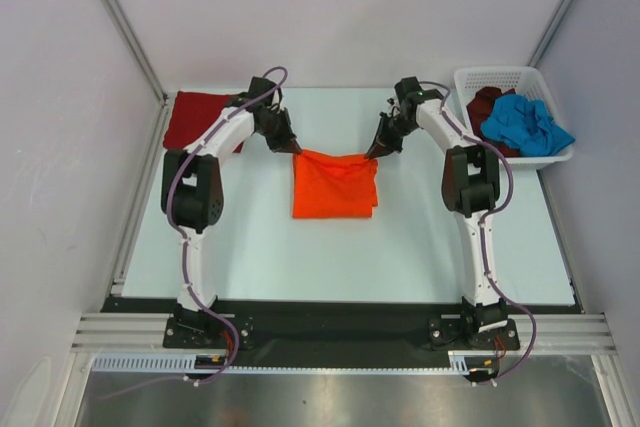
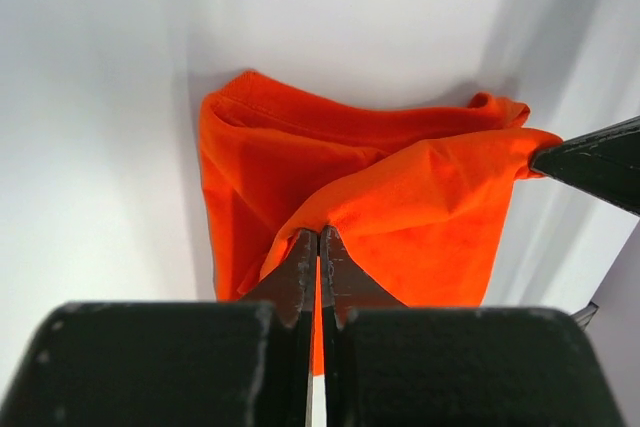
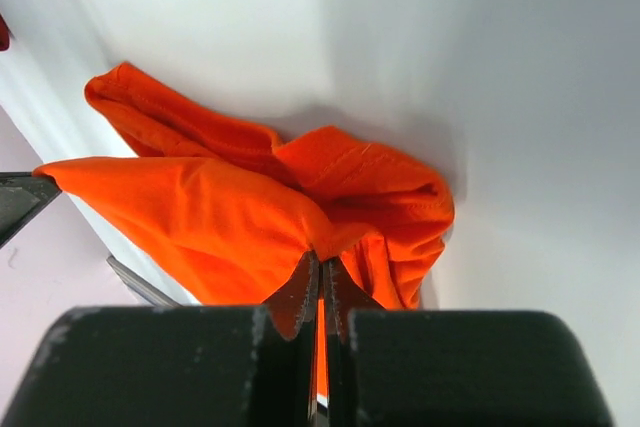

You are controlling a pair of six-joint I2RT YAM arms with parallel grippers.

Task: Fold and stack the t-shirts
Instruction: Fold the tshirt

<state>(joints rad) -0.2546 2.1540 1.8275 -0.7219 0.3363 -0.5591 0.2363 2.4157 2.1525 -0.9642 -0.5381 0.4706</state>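
The bright orange t-shirt [image 1: 335, 185] lies partly folded at the table's middle, its far edge lifted. My left gripper [image 1: 296, 150] is shut on its far left corner; the left wrist view shows the cloth [image 2: 400, 207] pinched at my gripper [image 2: 319, 237]. My right gripper [image 1: 373, 153] is shut on the far right corner; the right wrist view shows the cloth [image 3: 220, 217] pinched at my gripper [image 3: 320, 259]. A dark red t-shirt [image 1: 195, 119] lies folded at the far left. A blue t-shirt [image 1: 528, 124] and a dark maroon t-shirt [image 1: 487, 104] lie crumpled in the basket.
The white lattice basket [image 1: 500, 77] stands at the far right corner of the table. White walls enclose the table on the left, back and right. The black arm-mount rail [image 1: 340, 322] runs along the near edge.
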